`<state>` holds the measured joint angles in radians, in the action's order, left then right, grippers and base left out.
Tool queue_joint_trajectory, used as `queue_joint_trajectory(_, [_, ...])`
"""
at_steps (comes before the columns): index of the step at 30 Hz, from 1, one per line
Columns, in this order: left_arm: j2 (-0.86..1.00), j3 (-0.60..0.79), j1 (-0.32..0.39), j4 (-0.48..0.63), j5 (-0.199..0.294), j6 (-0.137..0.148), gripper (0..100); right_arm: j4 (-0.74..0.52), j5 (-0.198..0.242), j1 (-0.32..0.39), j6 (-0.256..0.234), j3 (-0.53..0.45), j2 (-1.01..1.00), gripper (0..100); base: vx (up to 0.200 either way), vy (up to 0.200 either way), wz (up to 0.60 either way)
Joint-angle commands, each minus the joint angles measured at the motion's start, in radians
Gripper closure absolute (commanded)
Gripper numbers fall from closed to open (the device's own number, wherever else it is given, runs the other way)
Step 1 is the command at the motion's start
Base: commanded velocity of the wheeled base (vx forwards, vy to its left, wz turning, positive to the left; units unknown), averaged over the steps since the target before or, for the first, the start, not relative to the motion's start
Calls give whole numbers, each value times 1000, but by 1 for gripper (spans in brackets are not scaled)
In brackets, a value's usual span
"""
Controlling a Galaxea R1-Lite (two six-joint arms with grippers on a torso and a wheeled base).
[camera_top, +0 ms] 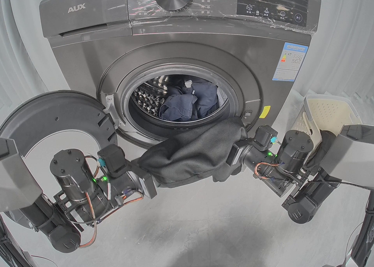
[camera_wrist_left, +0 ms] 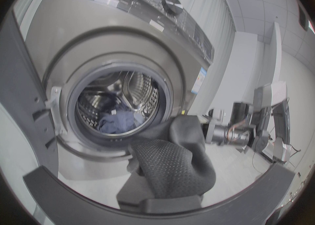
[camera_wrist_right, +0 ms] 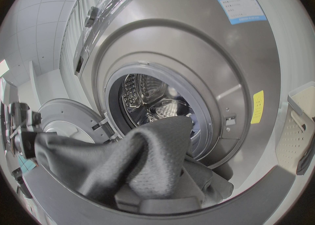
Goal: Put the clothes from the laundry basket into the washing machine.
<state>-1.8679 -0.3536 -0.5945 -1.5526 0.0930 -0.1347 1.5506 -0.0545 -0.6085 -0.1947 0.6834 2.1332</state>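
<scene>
**While a dark garment hangs at the porthole, the drum waits**

As the loading step is judged to be under way, a dark grey textured garment [camera_top: 194, 153] is held slung between both arms. It hangs just in front of the round opening of the grey front-loading washing machine [camera_top: 78, 57], w/ its top edge level w/ the opening's lower lip; contact can't be confirmed. The L gripper [camera_top: 150, 178] is clamped on one end, the R gripper [camera_top: 233, 154] on the other. Crumpled blue clothes [camera_top: 187, 104] are seen inside the steel drum. The round door [camera_top: 50, 120] is swung wide on the robot's left, and a white perforated plastic laundry basket [camera_top: 331, 114] is set beside the machine on the right.

Next, prob., the cloth must be lifted over the lip and pushed inside by the R gripper once the L grip is let go. The fabric is matte, dimpled and limp, bunched in folds that sag at mid-span and could be snagged on the seal.
</scene>
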Motion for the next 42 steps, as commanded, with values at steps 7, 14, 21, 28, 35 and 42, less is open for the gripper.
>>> queue_joint_trajectory(7, [-96,88,-11,-1,8,4,0,0,-1,-20,1,-5,-96,100,0,0,0])
queue_joint_trajectory(14, [-132,156,-25,-1,5,7,0,0,-1,-14,3,-5,-107,100,0,0,0])
queue_joint_trajectory(21, [-119,216,-51,-3,7,12,0,0,-1,-7,0,18,-98,100,0,0,0])
queue_joint_trajectory(28, [-116,272,-85,-4,13,30,0,0,-2,-25,0,21,-98,100,0,0,0])
queue_joint_trajectory(35, [-148,104,-94,-3,11,29,0,0,-2,-76,-2,7,-98,100,0,0,0])
queue_joint_trajectory(42, [-258,-113,-90,-3,13,26,0,0,-11,-119,-3,5,-98,100,0,0,0])
